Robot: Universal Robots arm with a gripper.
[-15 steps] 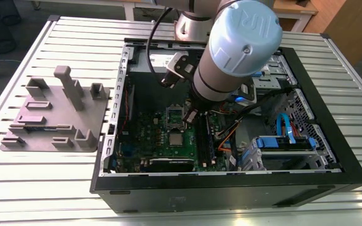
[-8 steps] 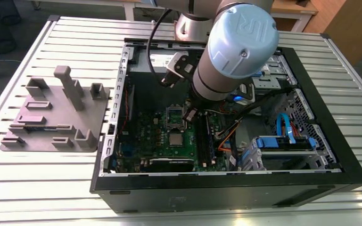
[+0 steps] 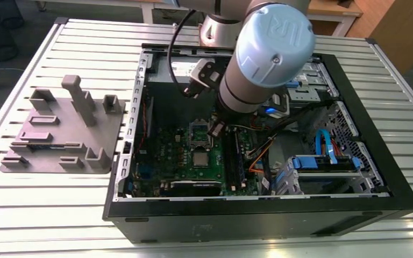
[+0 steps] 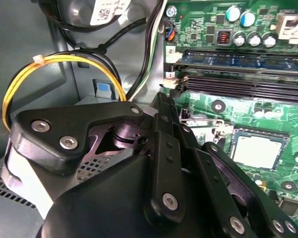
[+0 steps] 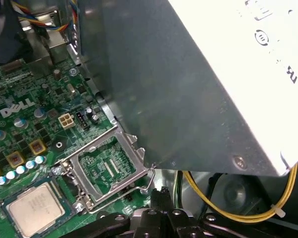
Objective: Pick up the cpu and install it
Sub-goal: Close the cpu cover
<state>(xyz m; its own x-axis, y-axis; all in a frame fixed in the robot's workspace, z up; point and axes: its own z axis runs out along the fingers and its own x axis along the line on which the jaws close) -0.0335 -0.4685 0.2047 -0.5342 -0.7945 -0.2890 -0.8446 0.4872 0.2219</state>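
Gripper (image 5: 159, 198) pinched shut, empty, near the cpu (image 5: 35, 207) in its socket

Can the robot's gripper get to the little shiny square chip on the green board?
Probably yes. The small flat silver-grey square cpu lies face up on the green motherboard with nothing over it. The hinged metal socket frame stands flipped open beside it, and the black gripper hangs close by.

cpu (image 3: 201, 158) in motherboard (image 3: 170, 156) socket, inside case (image 3: 264, 215).
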